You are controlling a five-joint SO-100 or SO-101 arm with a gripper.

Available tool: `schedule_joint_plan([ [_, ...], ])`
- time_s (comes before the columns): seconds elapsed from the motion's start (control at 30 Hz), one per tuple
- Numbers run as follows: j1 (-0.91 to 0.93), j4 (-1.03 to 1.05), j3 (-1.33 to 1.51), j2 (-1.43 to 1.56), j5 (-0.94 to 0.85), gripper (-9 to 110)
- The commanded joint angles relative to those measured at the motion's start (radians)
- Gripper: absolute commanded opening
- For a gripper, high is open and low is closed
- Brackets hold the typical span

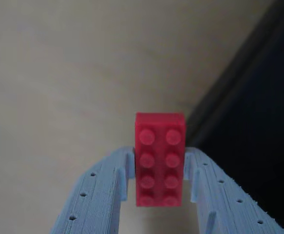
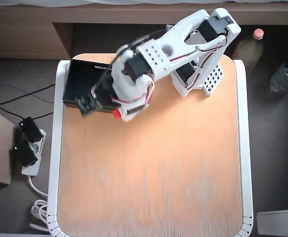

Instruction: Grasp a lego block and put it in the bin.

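In the wrist view my gripper (image 1: 159, 163) is shut on the red lego block (image 1: 160, 158), which stands studs-forward between the two pale blue fingers (image 1: 100, 190) and is held above the table. The black bin (image 1: 258, 126) fills the right side of that view, close beside the block. In the overhead view the block (image 2: 117, 114) shows as a small red spot under the white arm, just off the bin's (image 2: 77, 79) near right corner. The gripper (image 2: 118, 113) itself is mostly hidden by the arm there.
The light wooden table (image 2: 153, 173) has a white rim. The arm's base (image 2: 198, 76) stands at the back. A power strip (image 2: 27, 148) and cables lie on the floor to the left, bottles (image 2: 287, 69) to the right.
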Motion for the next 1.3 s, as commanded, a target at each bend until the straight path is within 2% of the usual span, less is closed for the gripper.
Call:
schedule_joint_plan([
  [0.0,0.118,0.011,-0.124,0.071,0.046,0],
  [0.23,0.295,0.011,-0.120,0.071,0.123,0],
  [0.53,0.402,0.005,-0.103,0.026,0.195,0],
  [1.27,0.456,-0.253,-0.101,-0.219,0.186,0],
])
